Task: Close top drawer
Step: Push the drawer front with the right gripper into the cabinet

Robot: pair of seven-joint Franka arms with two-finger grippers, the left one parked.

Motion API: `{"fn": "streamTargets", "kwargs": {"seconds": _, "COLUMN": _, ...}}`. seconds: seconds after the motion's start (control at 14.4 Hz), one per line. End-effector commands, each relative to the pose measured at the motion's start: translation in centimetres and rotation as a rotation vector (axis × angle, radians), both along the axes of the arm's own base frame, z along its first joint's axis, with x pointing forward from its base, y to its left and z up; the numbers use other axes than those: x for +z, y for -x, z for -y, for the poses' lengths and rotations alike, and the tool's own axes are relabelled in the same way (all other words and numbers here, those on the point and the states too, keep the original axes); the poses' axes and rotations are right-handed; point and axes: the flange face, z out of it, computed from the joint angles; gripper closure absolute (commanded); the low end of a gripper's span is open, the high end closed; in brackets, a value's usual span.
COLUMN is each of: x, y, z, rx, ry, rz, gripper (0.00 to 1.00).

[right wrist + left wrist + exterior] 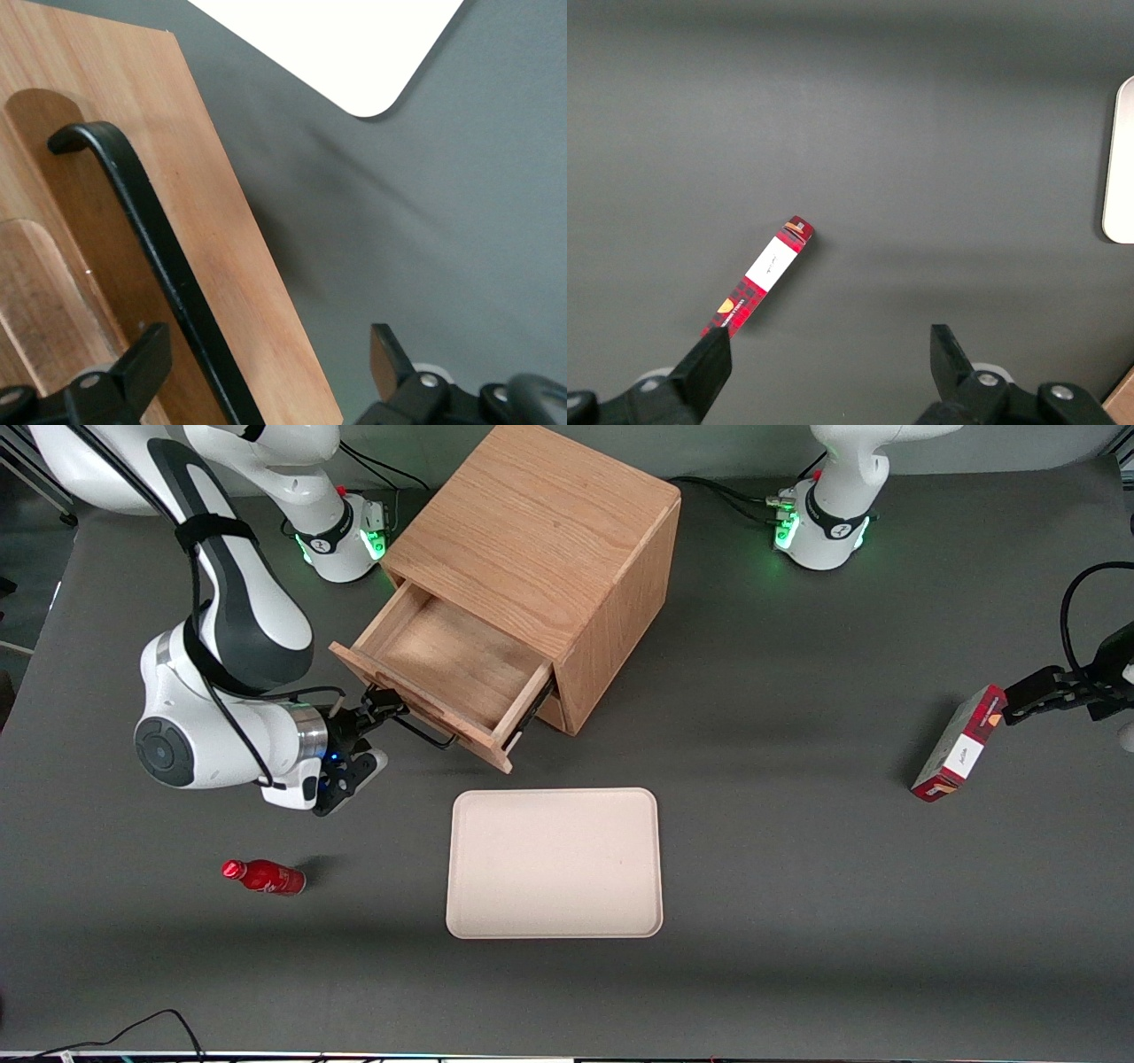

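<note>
Straddling thin black wire handle (168, 274): spread end effector (266, 372), oak top drawer (447, 662) open.

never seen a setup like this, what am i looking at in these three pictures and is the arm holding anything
These are two robot arms bolted to a grey table. One picture looks down from the front; the other two come from cameras on each arm's wrist.

A wooden cabinet stands on the table with its top drawer pulled out and empty. The working arm's gripper is at the drawer front, its fingers open on either side of the black wire handle. It holds nothing.

Nearer the front camera lie a beige tray and a small red bottle on its side. Toward the parked arm's end is a red plaid box.
</note>
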Motion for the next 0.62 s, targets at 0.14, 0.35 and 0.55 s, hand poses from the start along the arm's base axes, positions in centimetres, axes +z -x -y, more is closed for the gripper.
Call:
{"fn": "streamTargets", "kwargs": {"seconds": 0.14, "x": 0.2, "y": 4.8, "z": -2.8, "rx": -0.05, "ry": 0.03, "rz": 0.006, "gripper": 0.0}}
{"fn": "streamTargets", "kwargs": {"seconds": 0.35, "x": 0.5, "y": 7.1, "z": -4.6, "rx": -0.072, "ry": 0.018, "rz": 0.004, "gripper": 0.0}}
{"fn": "streamTargets", "kwargs": {"seconds": 0.55, "x": 0.3, "y": 9.3, "z": -6.2, "rx": -0.089, "ry": 0.025, "rz": 0.001, "gripper": 0.0}}
